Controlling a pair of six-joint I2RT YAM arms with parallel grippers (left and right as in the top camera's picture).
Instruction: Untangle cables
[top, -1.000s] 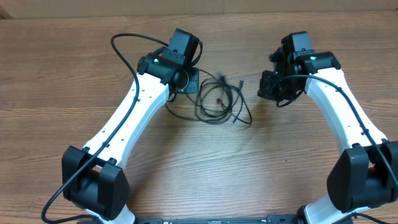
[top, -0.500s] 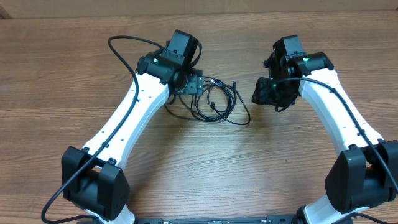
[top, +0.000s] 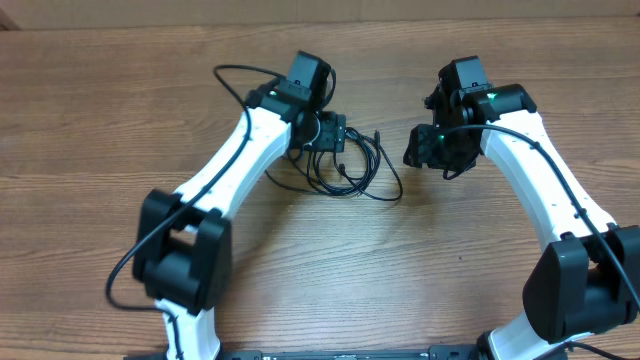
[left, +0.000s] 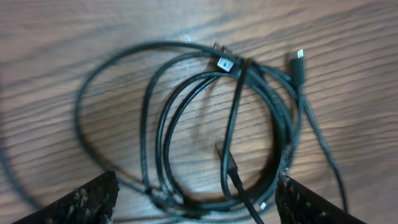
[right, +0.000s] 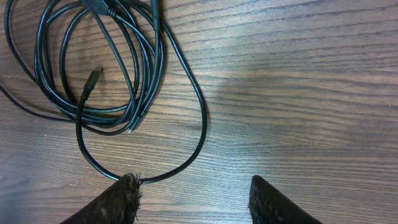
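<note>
The cables (top: 372, 160) are thin black cords lying in one loose coil on the wooden table, between the two arms. My left gripper (top: 327, 132) hangs over the coil's left part. In the left wrist view it (left: 196, 208) is open and the cables (left: 233, 118) lie on the table below and ahead of the jaws, which grip nothing. My right gripper (top: 424, 148) stands right of the coil. In the right wrist view it (right: 194, 200) is open over bare wood, and one outer loop of the cables (right: 205, 124) runs by its left fingertip (right: 124, 190).
Small plug ends stick out of the coil (left: 299, 62), (right: 93, 78). The wooden table (top: 330, 270) stretches round the coil. Thicker black cords run along both white arms (top: 230, 70).
Both grippers have gone from shut to open. The coil has settled on the table. My left arm has swung right, bringing its gripper over the coil; the right arm has held still for the last half second.
</note>
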